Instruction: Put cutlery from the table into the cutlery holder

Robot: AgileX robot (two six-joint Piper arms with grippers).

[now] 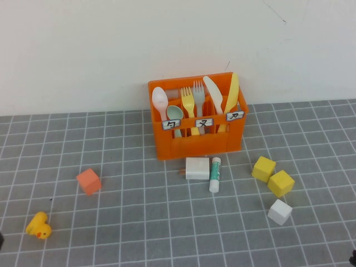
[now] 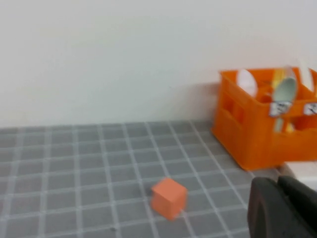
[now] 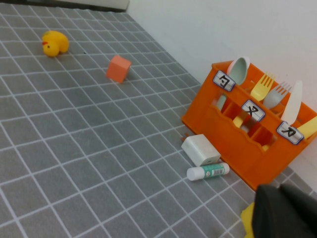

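The cutlery holder [image 1: 197, 118] stands at the far side of the table [image 1: 139, 222], close to the wall, and I take it as the landmark; all three pieces of the task are already inside it. The mint-green spoon [image 1: 175, 114] stands in its left compartment beside a white spoon [image 1: 159, 102]; the yellow fork [image 1: 188, 102] is in the middle one beside a white fork [image 1: 199, 94]; the yellow knife [image 1: 230, 100] is in the right one beside a white knife [image 1: 214, 95].

No cutlery lies on the grey surface around the holder; just in front of it there are only a white block [image 1: 197, 168] and a small glue stick [image 1: 214, 174]; to the front-right lie two yellow cubes [image 1: 272, 176] and a white cube [image 1: 280, 211]; to the front-left, well apart, lie an orange cube [image 1: 89, 181] and a yellow duck [image 1: 39, 225].

The left gripper [image 2: 285, 210] is clenched and empty, well above the table, front-left of the holder; the right gripper [image 3: 287, 213] is also clenched and holds nothing, front-right of the holder, near a yellow cube.

In my judgement the task is at its end; the placing step seems finished for every piece; the next move calls only for the arms to park away from the holder, without touching it or the toys near it.
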